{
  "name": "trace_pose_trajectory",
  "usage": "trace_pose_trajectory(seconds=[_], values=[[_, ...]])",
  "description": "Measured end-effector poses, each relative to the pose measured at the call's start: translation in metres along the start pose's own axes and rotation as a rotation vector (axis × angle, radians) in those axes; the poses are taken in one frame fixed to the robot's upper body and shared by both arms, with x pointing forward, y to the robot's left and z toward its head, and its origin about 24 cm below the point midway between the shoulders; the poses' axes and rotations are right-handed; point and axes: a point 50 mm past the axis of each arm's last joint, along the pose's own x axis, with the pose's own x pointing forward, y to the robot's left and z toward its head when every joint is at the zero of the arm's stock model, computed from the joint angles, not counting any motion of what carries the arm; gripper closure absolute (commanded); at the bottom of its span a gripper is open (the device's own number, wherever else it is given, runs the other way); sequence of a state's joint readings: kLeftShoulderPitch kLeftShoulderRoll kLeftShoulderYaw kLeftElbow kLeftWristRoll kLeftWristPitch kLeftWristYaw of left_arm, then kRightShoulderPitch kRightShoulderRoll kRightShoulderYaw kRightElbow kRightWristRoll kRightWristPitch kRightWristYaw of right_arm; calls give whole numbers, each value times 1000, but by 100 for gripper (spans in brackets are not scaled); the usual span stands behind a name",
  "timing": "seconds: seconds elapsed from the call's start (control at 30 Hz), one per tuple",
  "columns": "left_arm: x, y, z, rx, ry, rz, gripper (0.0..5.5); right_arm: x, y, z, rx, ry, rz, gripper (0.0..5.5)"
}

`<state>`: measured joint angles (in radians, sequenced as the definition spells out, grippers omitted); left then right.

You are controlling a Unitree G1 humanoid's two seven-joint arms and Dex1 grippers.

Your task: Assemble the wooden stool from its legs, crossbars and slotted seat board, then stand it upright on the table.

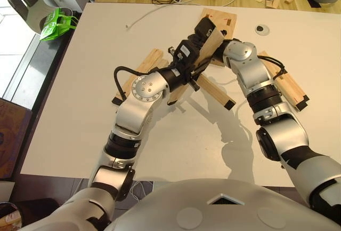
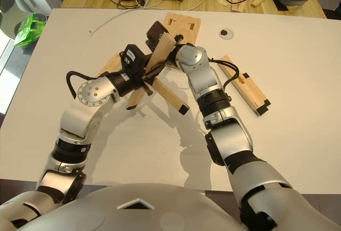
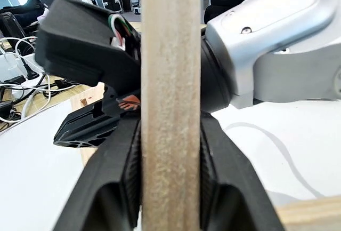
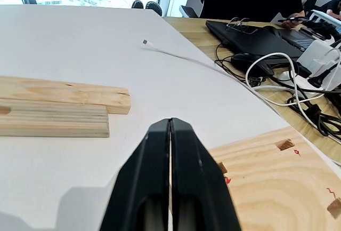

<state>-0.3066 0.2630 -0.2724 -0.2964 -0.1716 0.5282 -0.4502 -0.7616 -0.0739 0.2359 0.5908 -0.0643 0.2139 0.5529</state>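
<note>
L fingers point(image 3: 106, 188) pinch a leg point(image 3: 170, 55) by seat board point(image 4: 266, 183), R fingers point(image 4: 152, 183) pressed together, empty, beside it; one-handed, leg may twist, miss slot point(image 4: 285, 144).

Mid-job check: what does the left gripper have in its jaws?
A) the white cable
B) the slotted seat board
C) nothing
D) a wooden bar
D: the left wrist view shows the left gripper with its jaws clamped on either side of a wooden bar that runs up between them.
</note>
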Motion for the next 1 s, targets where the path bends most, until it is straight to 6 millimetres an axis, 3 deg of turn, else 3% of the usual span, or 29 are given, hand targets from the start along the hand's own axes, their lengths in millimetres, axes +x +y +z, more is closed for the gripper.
trace_pose_trajectory(seconds=[0.1,0.13,0.23,0.3,0.37,0.43,0.53,0.67,0.77,0.9,1.0], values=[[-2,14,23,-24,-104,7,446,-1,-9,13,16,-73,-72,550],[-7,29,39,-12,-163,63,446,-4,-16,13,22,-82,-108,550],[-36,76,73,26,-283,257,446,-31,-46,-21,78,-5,-285,550],[-39,81,80,-15,-335,271,446,-47,-59,-36,106,25,-363,550],[-45,96,85,-65,-390,360,446,-61,-59,-54,128,71,-351,550],[-51,110,92,-140,-481,463,446,-66,-43,-61,136,95,-228,550],[-51,118,92,-324,-609,575,446,-62,-6,-52,154,42,12,550],[-32,105,83,-566,-685,608,446,-61,11,-32,242,-58,120,550],[-14,95,77,-655,-687,583,446,-57,31,-3,368,-202,292,550],[-5,91,74,-673,-691,584,446,-53,39,33,496,-325,444,550],[-1,88,74,-671,-687,570,446,-47,35,41,497,-329,407,550]])
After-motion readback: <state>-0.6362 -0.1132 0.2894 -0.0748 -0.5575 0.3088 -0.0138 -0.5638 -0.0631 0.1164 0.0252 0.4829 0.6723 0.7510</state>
